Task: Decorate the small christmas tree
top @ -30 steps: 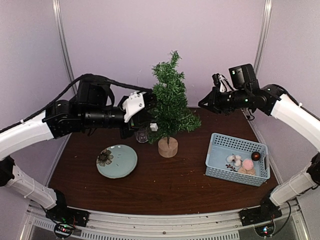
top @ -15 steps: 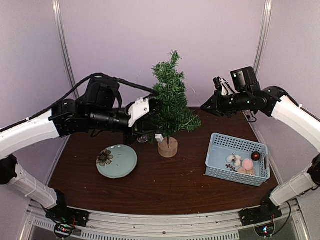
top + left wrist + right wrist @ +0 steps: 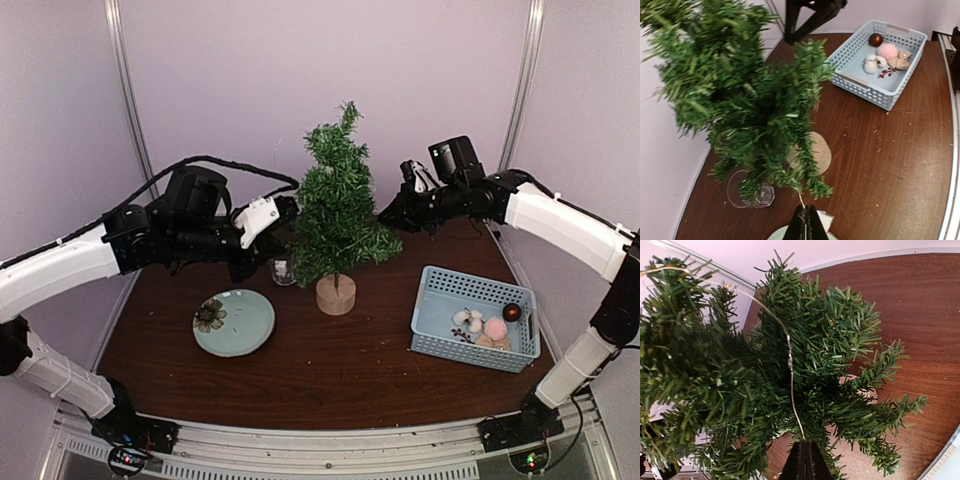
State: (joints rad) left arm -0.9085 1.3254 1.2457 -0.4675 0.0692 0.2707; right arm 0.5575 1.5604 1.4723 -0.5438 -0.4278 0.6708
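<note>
1. Top external: the small christmas tree [image 3: 335, 215] stands upright on its round wood base [image 3: 336, 294], centre-back of the dark table [image 3: 330, 375].
2. Top external: the left gripper [image 3: 288, 216] is at the tree's left flank, about mid-height. The right gripper [image 3: 384, 215] is at the right flank at a similar height. Both tips reach the outer branches. How the jaws stand is not readable from this view.
3. Top external: a drinking glass [image 3: 283, 271] sits just left of the base. A pale green plate [image 3: 233, 322] lies nearer, to the left. A blue basket [image 3: 475, 318] sits on the right, well apart from the tree.
4. Left wrist: the fingers [image 3: 810, 226] are pinched together on a thin wire [image 3: 801, 199] that runs up into the lowest branches. The glass [image 3: 750, 190] and the base [image 3: 815, 152] show under the foliage. The basket [image 3: 860, 82] holds a dark red ball [image 3: 875, 39], a pink pom-pom [image 3: 887, 51], pale pieces and a red berry sprig [image 3: 886, 73].
5. Right wrist: the fingers [image 3: 812, 462] are pressed shut on the thin wire [image 3: 790, 347]. It climbs over the branches toward the upper left and carries one small bead. The tree fills the frame, with table behind it.
</note>
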